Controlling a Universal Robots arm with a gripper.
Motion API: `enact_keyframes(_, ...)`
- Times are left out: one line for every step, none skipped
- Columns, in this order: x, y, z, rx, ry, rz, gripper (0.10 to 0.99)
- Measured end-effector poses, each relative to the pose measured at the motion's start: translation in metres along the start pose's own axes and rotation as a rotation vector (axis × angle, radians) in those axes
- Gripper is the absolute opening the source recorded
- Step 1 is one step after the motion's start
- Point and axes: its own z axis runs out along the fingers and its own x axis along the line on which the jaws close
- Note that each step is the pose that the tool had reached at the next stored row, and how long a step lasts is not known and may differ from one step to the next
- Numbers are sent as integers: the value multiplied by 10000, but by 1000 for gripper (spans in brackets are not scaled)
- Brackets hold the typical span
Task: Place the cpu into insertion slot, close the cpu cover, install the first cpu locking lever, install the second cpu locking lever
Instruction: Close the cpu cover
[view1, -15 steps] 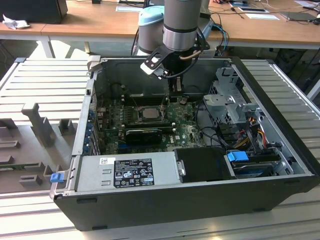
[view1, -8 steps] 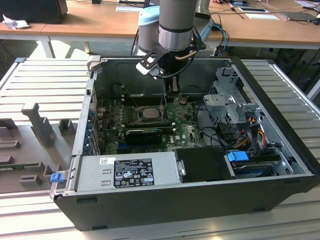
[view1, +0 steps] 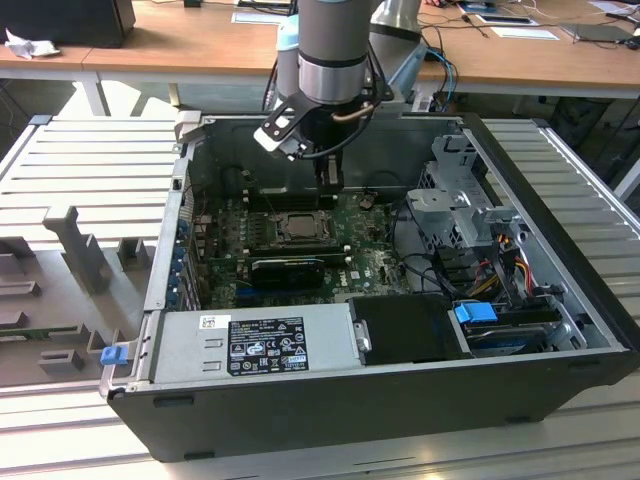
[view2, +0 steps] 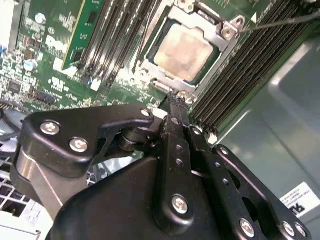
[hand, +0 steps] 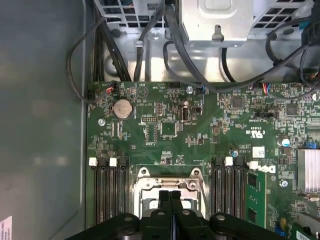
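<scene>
Open computer case (view1: 330, 415) on a ribbed metal bench (view1: 90, 170), with the arm reaching down into it; the gripper (view1: 328, 183) hangs over the motherboard (view1: 365, 262), just beside the processor socket; a power supply (view1: 250, 342) lies along the near wall, a long black card (view1: 288, 270) sits between it and the socket, and a drive cage (view1: 455, 205) stands toward the exterior view's right.

In the second wrist view the gripper (view2: 176, 100) has its two fingers pressed together with nothing between them, the tips at the edge of the socket; the cpu (view2: 182, 52) lies flat in the socket, its pale metal top exposed; the cpu cover (view2: 227, 31) is down around it, framing the chip; a thin metal rod (view2: 280, 22) runs from one corner of the cover out over the memory slots (view2: 240, 75).

In the first wrist view the closed fingertips (hand: 164, 196) stand directly above the cover frame, with slots on both sides; a coin cell (hand: 122, 107) sits farther along the board.
</scene>
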Motion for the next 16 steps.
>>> enact_keyframes(0, -7, 14, 2, 1, -15, 106)
enact_keyframes(-1, -13, 31, 5, 1, -36, 106)
enact_keyframes(-2, -20, 51, 10, 2, -59, 106)
enact_keyframes(-2, -27, 66, 16, 3, -72, 106)
enact_keyframes(-2, -59, 92, 29, 5, -88, 106)
enact_keyframes(-2, -77, 103, 33, 4, -94, 106)
enact_keyframes(-3, -101, 122, 36, 5, -103, 106)
enact_keyframes(-3, -122, 138, 35, 9, -115, 106)
enact_keyframes(-3, -145, 144, 36, 9, -120, 106)
enact_keyframes(-4, -183, 148, 37, 8, -124, 106)
enact_keyframes(-4, -218, 153, 37, 9, -124, 106)
enact_keyframes(-4, -254, 157, 37, 13, -122, 106)
enact_keyframes(-3, -271, 159, 36, 18, -123, 106)
enact_keyframes(-3, -286, 159, 37, 25, -123, 106)
enact_keyframes(-3, -303, 159, 37, 36, -123, 106)
enact_keyframes(-3, -313, 158, 36, 41, -123, 106)
